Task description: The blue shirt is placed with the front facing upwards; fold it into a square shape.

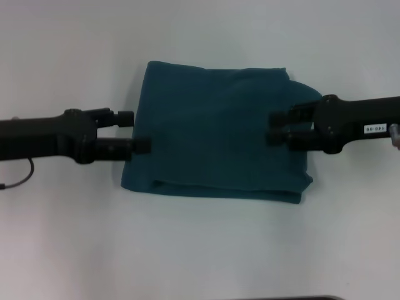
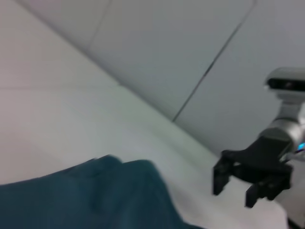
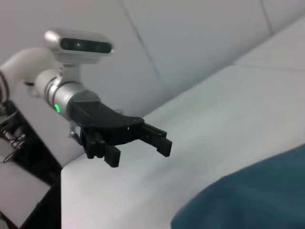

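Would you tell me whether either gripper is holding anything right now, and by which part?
Nothing is held: left gripper and right gripper are open above the folded blue shirt.

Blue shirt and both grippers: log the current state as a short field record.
shirt: the blue shirt lies folded into a rough rectangle on the white table, plain side up, no print showing
shirt edges: a layered fold edge runs along the near side; a bit of cloth sticks out at the far right corner
left gripper: left gripper at the shirt's left edge, jaws open, holding nothing
right gripper: right gripper over the shirt's right part, jaws open, holding nothing
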Robot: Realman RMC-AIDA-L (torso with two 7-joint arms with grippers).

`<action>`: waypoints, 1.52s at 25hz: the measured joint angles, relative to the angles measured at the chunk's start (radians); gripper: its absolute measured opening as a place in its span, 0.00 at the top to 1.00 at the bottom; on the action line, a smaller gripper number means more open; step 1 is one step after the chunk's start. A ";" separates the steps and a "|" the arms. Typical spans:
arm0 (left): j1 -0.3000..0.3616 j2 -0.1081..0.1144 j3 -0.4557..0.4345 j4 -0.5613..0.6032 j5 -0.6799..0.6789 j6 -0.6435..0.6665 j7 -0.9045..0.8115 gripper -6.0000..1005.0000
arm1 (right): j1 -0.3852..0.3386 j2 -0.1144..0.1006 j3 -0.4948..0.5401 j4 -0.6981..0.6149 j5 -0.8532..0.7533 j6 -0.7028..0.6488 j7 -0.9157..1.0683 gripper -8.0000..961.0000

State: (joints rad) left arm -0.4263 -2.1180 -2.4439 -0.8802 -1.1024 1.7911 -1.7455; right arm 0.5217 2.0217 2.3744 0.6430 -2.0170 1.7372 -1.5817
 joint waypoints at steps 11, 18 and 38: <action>0.019 0.016 -0.008 0.071 -0.008 0.017 0.056 0.09 | -0.006 0.011 0.002 -0.001 0.001 0.007 -0.035 0.33; 0.017 0.015 -0.002 0.072 -0.003 0.018 0.058 0.09 | -0.006 0.011 -0.001 0.000 -0.002 0.008 -0.001 0.22; 0.011 0.018 0.004 0.070 0.006 0.014 0.060 0.09 | 0.009 0.011 -0.005 0.003 -0.007 -0.012 0.000 0.23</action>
State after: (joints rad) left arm -0.4154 -2.1001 -2.4403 -0.8099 -1.0966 1.8048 -1.6857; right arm 0.5309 2.0325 2.3694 0.6462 -2.0240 1.7255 -1.5822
